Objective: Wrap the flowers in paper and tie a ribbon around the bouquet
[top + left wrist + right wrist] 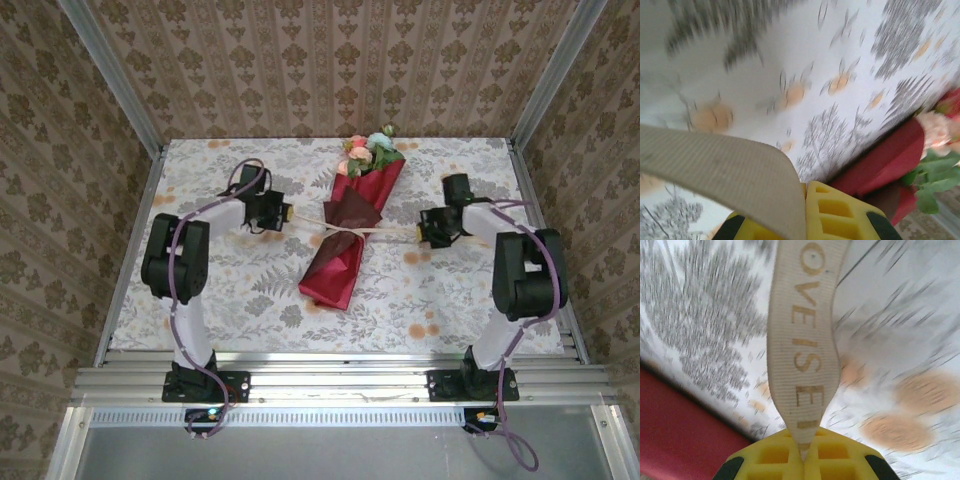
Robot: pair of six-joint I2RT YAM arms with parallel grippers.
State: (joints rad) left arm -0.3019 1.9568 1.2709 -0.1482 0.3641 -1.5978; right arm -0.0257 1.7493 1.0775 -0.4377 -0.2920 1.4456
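White tablecloth with grey-leaf and orange-flower print (240, 290) covered the worktop (470, 305). Beige damask wallpaper panels (300, 60) enclosed three sides. Silver aluminium frame rails (340, 382) ran along the near edge.

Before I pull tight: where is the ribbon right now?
Top view: the ribbon lies across the middle of the bouquet, its left end pinched in the left gripper, its right end in the right gripper.

Overhead onto table (240, 300), wrist close-ups, blurred, probably sharing ribbon (800, 340)
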